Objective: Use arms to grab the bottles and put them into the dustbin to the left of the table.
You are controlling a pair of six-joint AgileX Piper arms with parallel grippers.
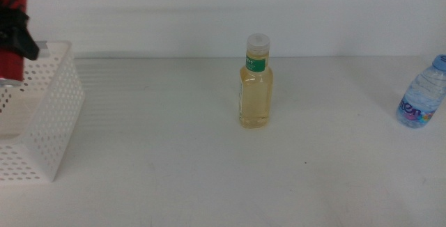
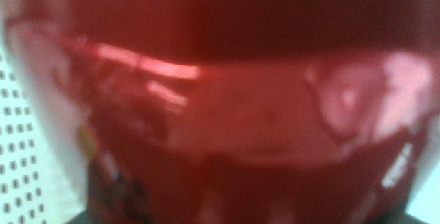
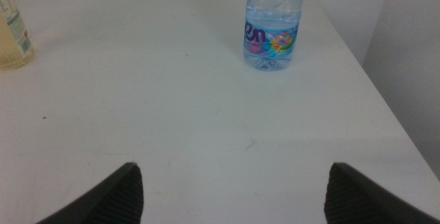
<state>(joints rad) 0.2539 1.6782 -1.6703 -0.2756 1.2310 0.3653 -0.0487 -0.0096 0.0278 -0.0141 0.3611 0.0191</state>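
Note:
My left gripper [image 1: 17, 33] is shut on the red soda can [image 1: 10, 58] and holds it at the far left, above the white perforated dustbin [image 1: 49, 115]. Up close, the can [image 2: 227, 114] fills the left wrist view, with the dustbin wall [image 2: 15, 162] at one edge. The yellow-liquid bottle [image 1: 256, 81] stands upright mid-table, and part of it [image 3: 12, 35] shows in the right wrist view. The small water bottle [image 1: 421, 96] stands at the far right. My right gripper [image 3: 234, 189] is open over bare table, short of the water bottle [image 3: 271, 28].
The white table [image 1: 160, 157] runs back to a pale wall. Its right edge [image 3: 385, 107] passes close beside the water bottle.

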